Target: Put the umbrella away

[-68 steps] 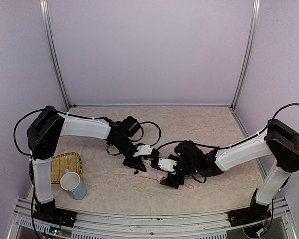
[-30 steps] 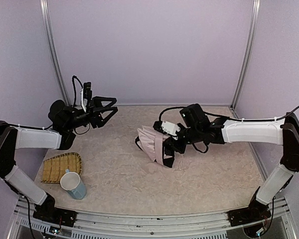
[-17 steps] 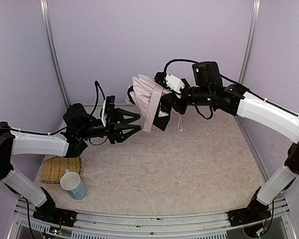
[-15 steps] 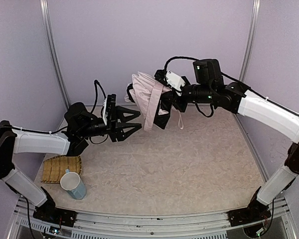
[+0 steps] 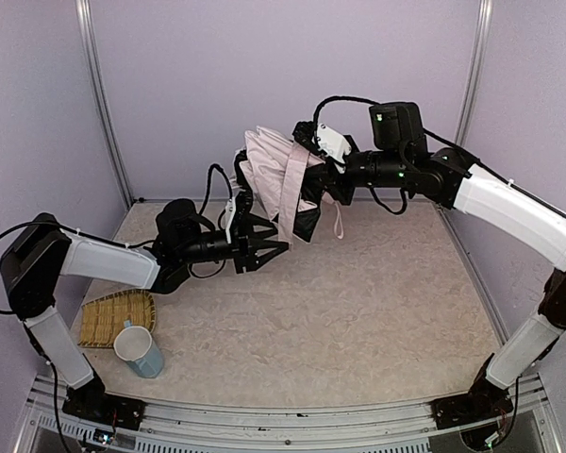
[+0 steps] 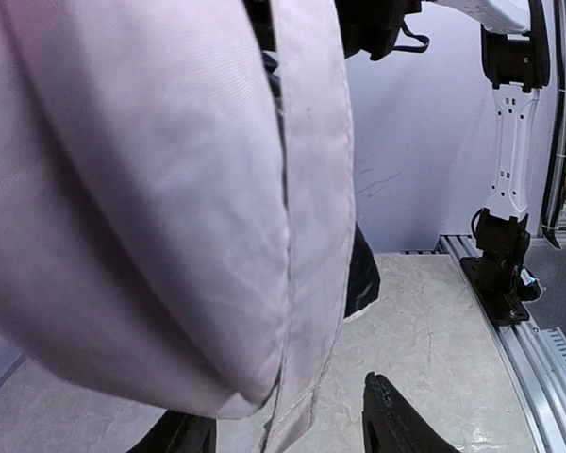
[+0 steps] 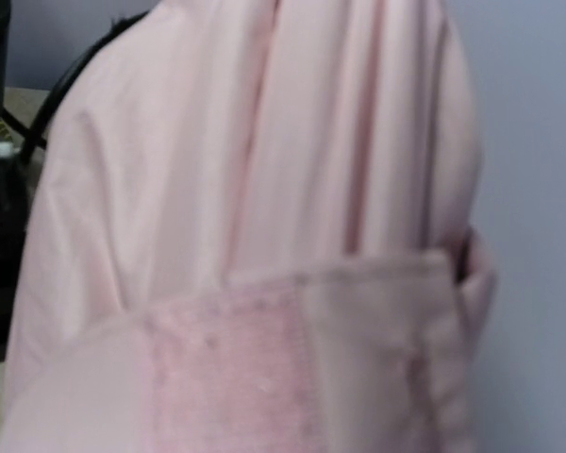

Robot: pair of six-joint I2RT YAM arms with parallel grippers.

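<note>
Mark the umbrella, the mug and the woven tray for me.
umbrella (image 5: 269,179), top external view, pale pink fabric
mug (image 5: 149,361), top external view, outer wall
woven tray (image 5: 104,316), top external view, bare weave

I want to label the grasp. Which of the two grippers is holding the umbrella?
The right gripper: it is shut on the umbrella, held in the air. The left gripper is open below the fabric.

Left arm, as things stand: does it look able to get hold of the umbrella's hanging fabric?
Probably yes. The left gripper stands open just under the raised umbrella; in its wrist view the fabric's edge hangs down between its fingers, with nothing in the way.
</note>
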